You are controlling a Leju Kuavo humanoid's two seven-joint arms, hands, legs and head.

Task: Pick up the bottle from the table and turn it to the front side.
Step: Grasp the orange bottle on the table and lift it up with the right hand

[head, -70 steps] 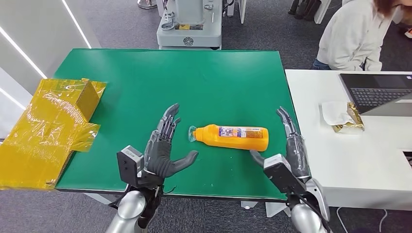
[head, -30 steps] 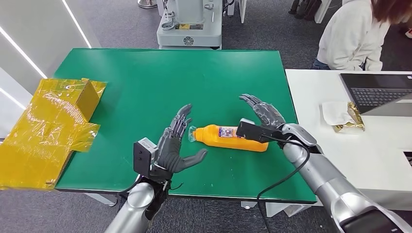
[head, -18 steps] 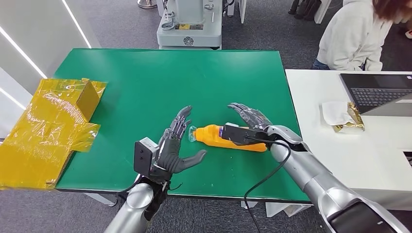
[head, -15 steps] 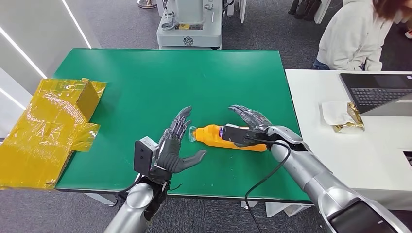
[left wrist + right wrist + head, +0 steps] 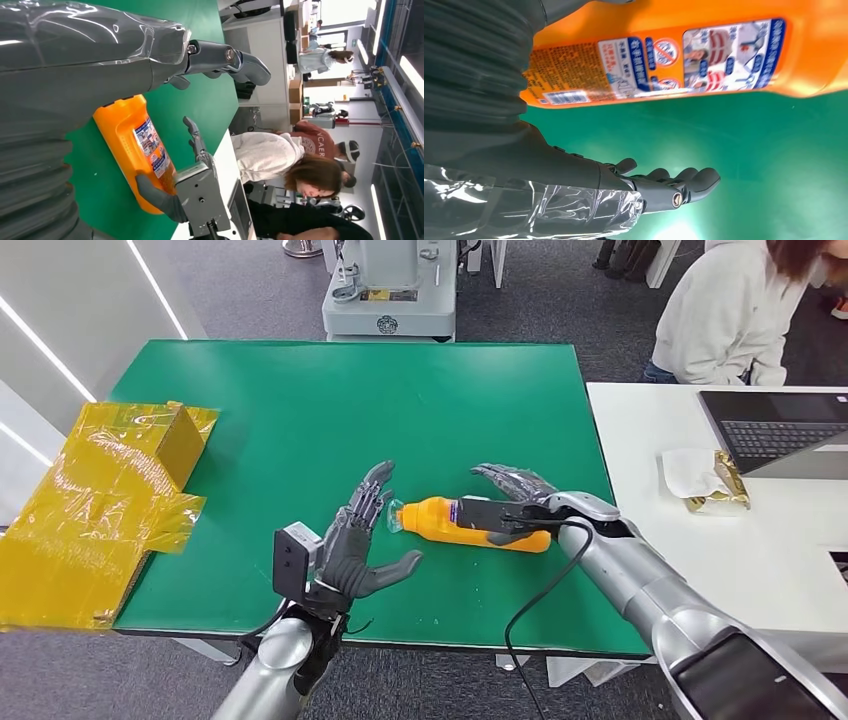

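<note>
Hands came first, both over the near half of the green tabletop (image 5: 300,400). The left hand (image 5: 355,540) stood palm-inward toward the middle near the near edge, fingers spread and holding nothing, its fingertips just beside the cap end of the bottle (image 5: 470,523). The orange bottle lay on its side, roughly parallel to the near edge, cap toward the left hand, label facing up. The right hand (image 5: 515,498) reached over the bottle's base end from the right edge; its thumb lay against the near side and its fingers arched apart over the far side, though whether they had closed on it could not be told. At the left edge a crumpled yellow wrap (image 5: 95,500) hung off the tabletop. Beyond the right edge stood a white desk (image 5: 650,440) with a laptop (image 5: 780,430) and a small gold packet (image 5: 725,485). Farther back, a person (image 5: 735,305) in a light top leaned over that desk.
</note>
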